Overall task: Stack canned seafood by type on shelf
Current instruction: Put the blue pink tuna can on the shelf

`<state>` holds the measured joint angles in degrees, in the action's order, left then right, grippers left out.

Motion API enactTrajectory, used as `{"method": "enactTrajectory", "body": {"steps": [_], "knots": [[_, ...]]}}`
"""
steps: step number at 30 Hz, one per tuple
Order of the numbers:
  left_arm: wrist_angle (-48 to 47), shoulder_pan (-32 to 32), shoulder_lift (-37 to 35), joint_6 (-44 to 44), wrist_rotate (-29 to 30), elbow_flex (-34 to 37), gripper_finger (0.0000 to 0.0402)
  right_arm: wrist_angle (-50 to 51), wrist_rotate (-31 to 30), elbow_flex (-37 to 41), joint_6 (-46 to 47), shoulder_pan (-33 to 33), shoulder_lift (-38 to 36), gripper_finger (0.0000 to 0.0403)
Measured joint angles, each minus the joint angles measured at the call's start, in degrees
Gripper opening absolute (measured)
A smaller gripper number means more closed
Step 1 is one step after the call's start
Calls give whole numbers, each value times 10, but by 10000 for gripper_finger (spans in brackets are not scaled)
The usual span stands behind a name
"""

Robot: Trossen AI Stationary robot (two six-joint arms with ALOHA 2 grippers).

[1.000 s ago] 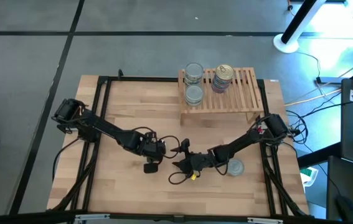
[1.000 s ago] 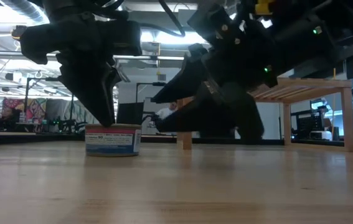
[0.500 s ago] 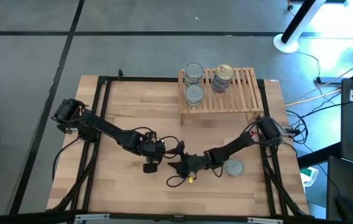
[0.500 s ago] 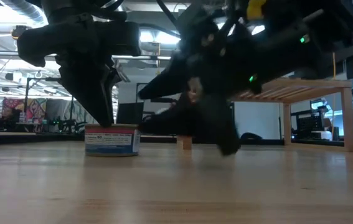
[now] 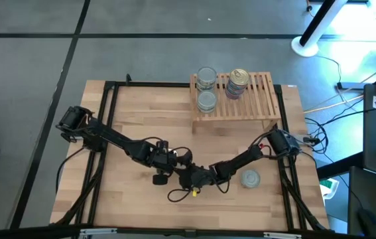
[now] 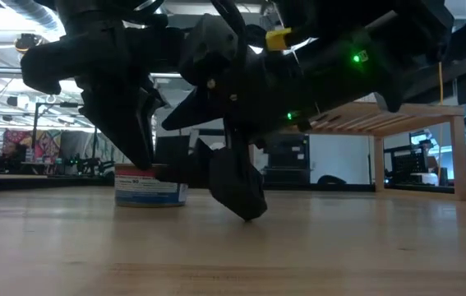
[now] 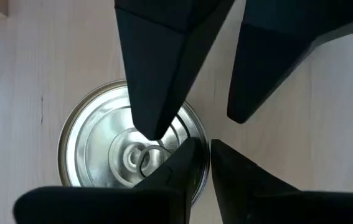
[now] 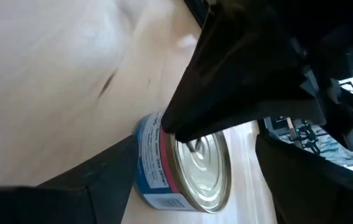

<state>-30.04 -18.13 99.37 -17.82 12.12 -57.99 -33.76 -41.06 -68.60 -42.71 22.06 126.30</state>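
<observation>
Silver-lidded pull-ring tin (image 6: 151, 185) upright on table (image 5: 128, 206), directly under left hand (image 6: 138, 156). One finger on lid near ring, other past rim; grip state unclear. Right hand (image 8: 182, 180) spread wide, alongside tin, empty. Shelf (image 5: 254, 103) well beyond.

A tin (image 8: 182, 171) lies on the pale wood tabletop (image 8: 51, 56), blue and red label showing, pull-ring lid facing out; a dark finger of the left gripper (image 8: 238, 93) comes down onto its lid; dark shapes fill the near edge.
</observation>
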Motion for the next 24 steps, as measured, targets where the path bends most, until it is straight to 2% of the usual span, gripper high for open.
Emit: {"method": "enactTrajectory", "body": {"steps": [8, 12, 24], "knots": [[-3, 0, -2, 0, -6, 1, 25, 44, 1, -2, 65, 0, -2, 321], [-3, 0, -2, -1, -9, 1, 5, 49, 1, -2, 69, 0, -2, 321], [-18, 2, -31, -14, -18, 3, 0, 51, 5, -1, 66, 5, -2, 321]]}}
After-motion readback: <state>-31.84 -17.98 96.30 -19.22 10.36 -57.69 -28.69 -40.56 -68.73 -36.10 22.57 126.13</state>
